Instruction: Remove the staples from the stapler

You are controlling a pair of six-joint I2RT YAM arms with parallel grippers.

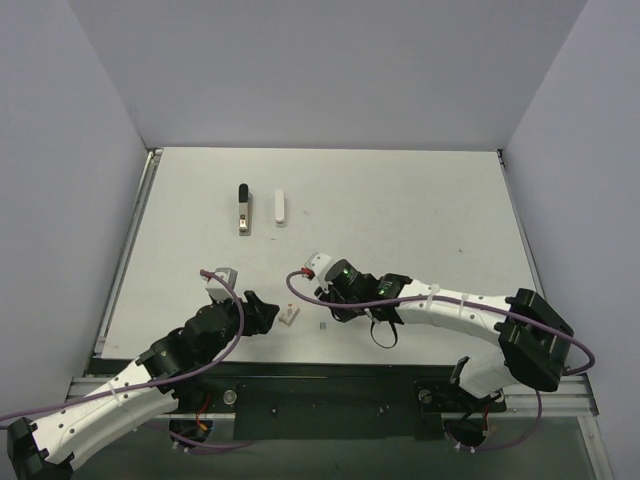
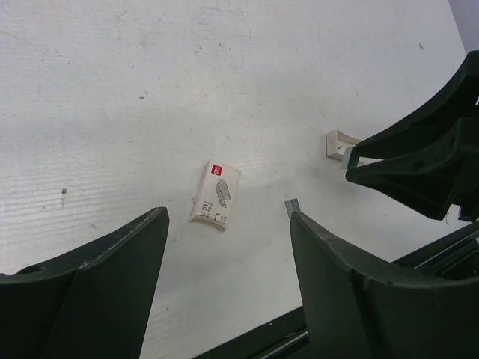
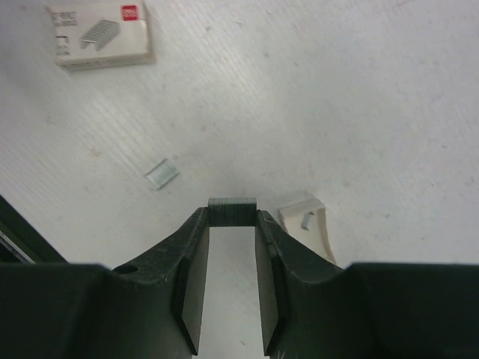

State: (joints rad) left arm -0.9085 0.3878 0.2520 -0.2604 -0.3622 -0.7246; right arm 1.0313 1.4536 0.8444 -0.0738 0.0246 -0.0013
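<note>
The black stapler (image 1: 243, 208) lies left of centre towards the back of the table, with a white oblong part (image 1: 280, 208) beside it, both far from the arms. My right gripper (image 3: 232, 217) is shut on a grey strip of staples (image 3: 232, 210) held at its fingertips just above the table. In the top view it (image 1: 325, 303) hovers near the front edge. My left gripper (image 2: 228, 218) is open and empty, with the small staple box (image 2: 215, 194) just ahead of its fingers. In the top view it (image 1: 268, 313) sits left of the box (image 1: 290, 316).
A short loose staple strip (image 3: 161, 173) lies on the table between the box (image 3: 101, 34) and the right gripper. A beige box tray (image 3: 307, 224) holding a staple scrap lies right of the right fingertips. The table's front edge runs just in front of both grippers.
</note>
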